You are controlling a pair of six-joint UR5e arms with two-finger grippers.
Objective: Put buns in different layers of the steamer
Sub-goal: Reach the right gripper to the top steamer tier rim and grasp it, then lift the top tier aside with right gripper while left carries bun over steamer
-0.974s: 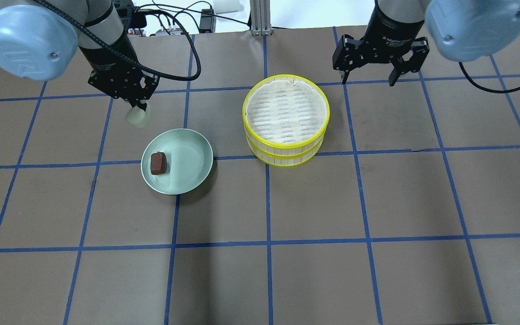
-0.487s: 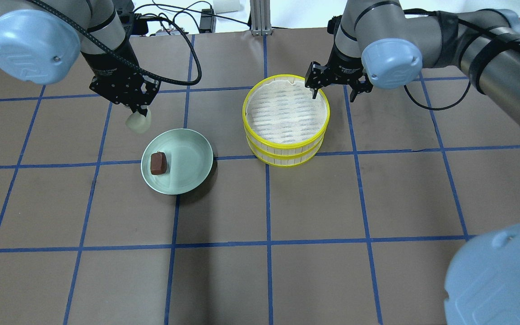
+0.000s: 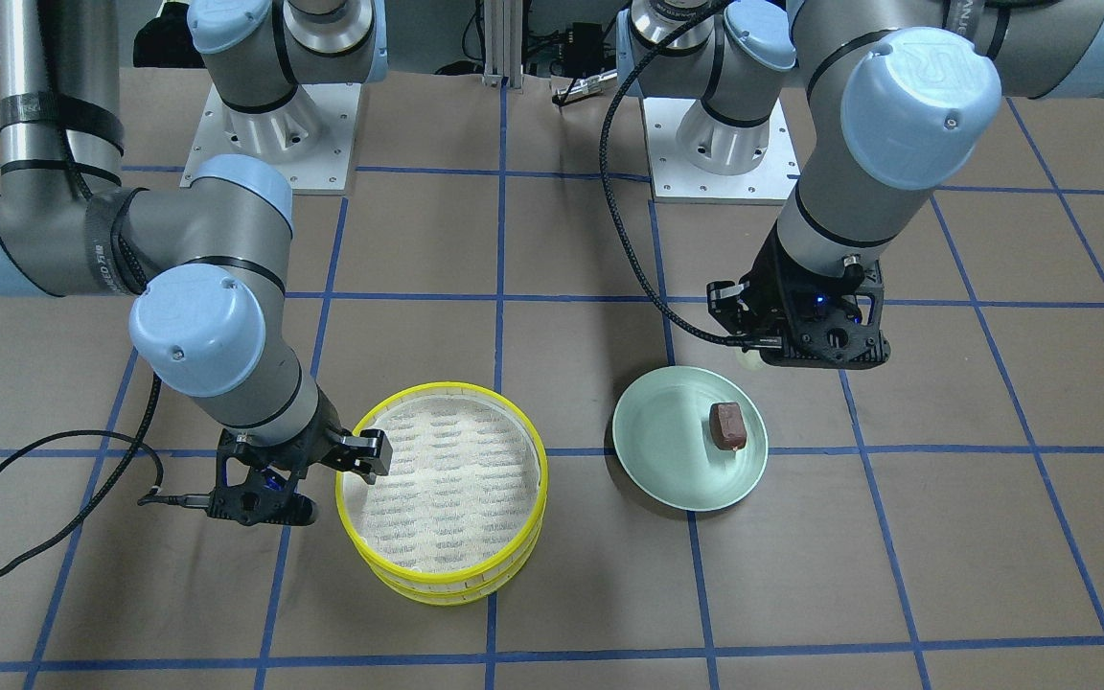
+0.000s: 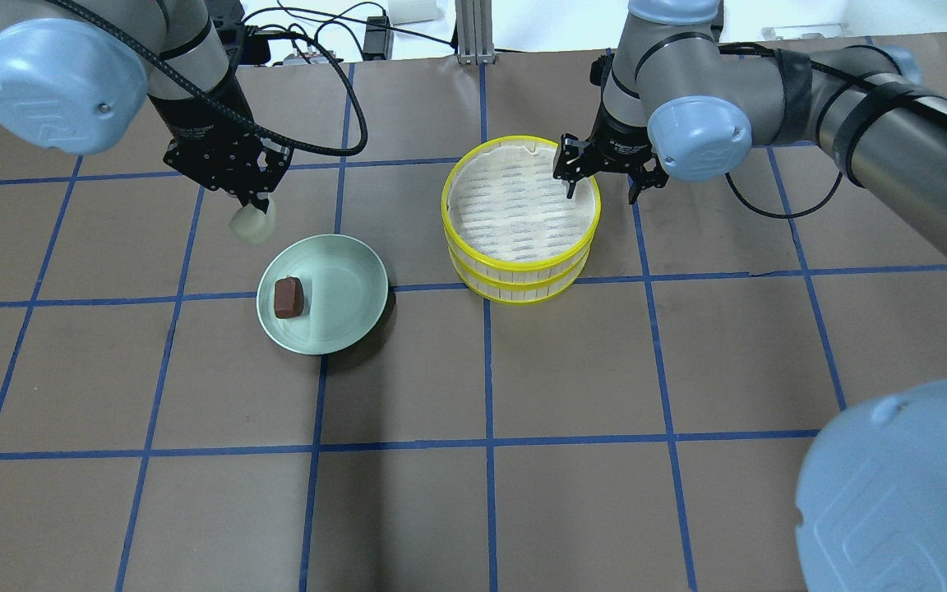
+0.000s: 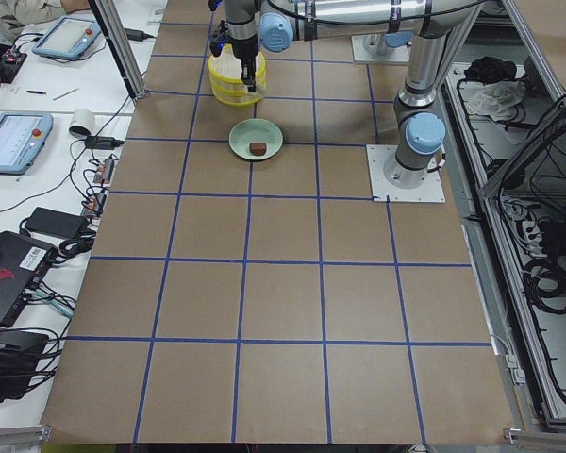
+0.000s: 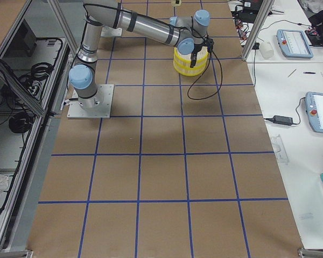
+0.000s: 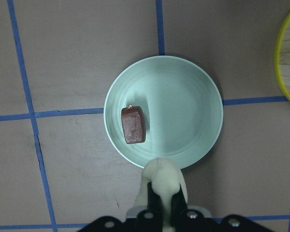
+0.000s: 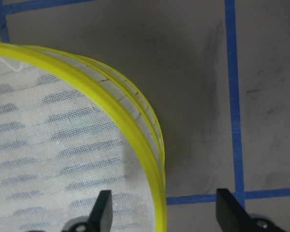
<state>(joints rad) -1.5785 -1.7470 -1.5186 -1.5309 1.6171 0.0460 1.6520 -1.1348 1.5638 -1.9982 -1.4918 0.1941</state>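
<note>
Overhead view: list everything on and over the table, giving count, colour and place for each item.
table: one, brown with a grid of blue tape lines, under everything.
steamer trays: two, yellow rims with pale woven floors, stacked one on the other, mid-table.
plate: one, light green, on the table to the left of the trays in this view.
brown bun: one, dark reddish-brown, lying on the plate.
cream bun: one, pale cream, held off the plate, just past its rim on the robot's side.
left claw: one, black, shut on the cream bun.
right claw: one, black, open, straddling the top tray's rim.
</note>
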